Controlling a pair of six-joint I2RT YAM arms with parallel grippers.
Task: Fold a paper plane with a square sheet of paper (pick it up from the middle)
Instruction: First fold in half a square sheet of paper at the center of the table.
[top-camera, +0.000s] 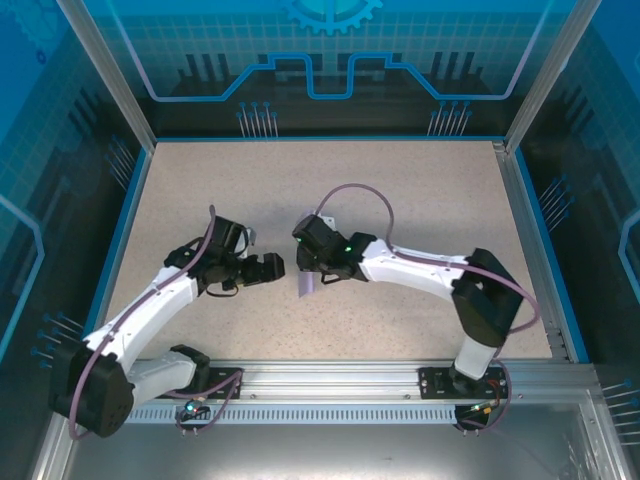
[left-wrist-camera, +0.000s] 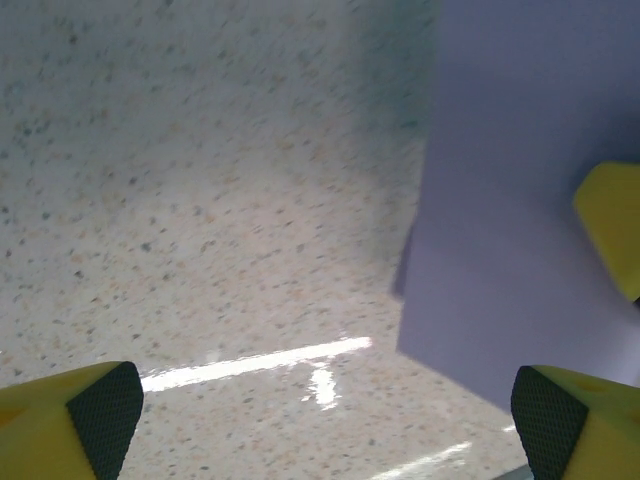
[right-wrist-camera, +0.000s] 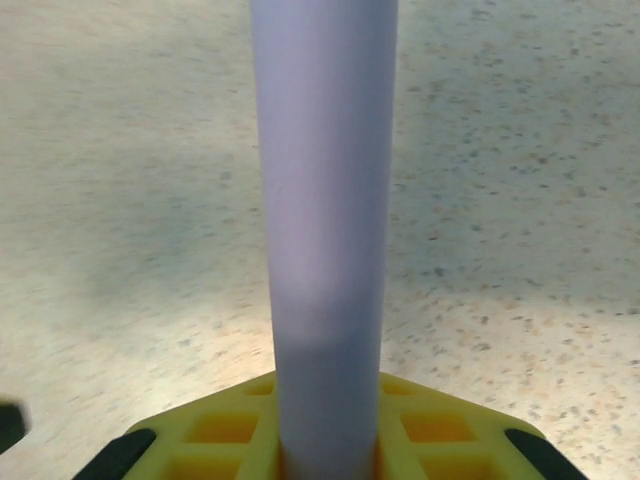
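Note:
The square sheet of paper (top-camera: 307, 286) is lavender and hangs bent over just above the table's middle. In the right wrist view it rises as a rounded strip (right-wrist-camera: 325, 200) from between the yellow jaws of my right gripper (right-wrist-camera: 325, 455), which is shut on it. From the top view my right gripper (top-camera: 312, 264) sits right over the sheet. My left gripper (top-camera: 272, 268) stands just left of the paper, open wide with nothing between its fingers. In the left wrist view the sheet (left-wrist-camera: 520, 200) fills the right side, beyond the left gripper (left-wrist-camera: 325, 425).
The speckled tabletop (top-camera: 400, 190) stretches bare behind both arms, bounded by blue edging and metal posts. A yellow finger of the right gripper (left-wrist-camera: 612, 225) pokes in at the right edge of the left wrist view.

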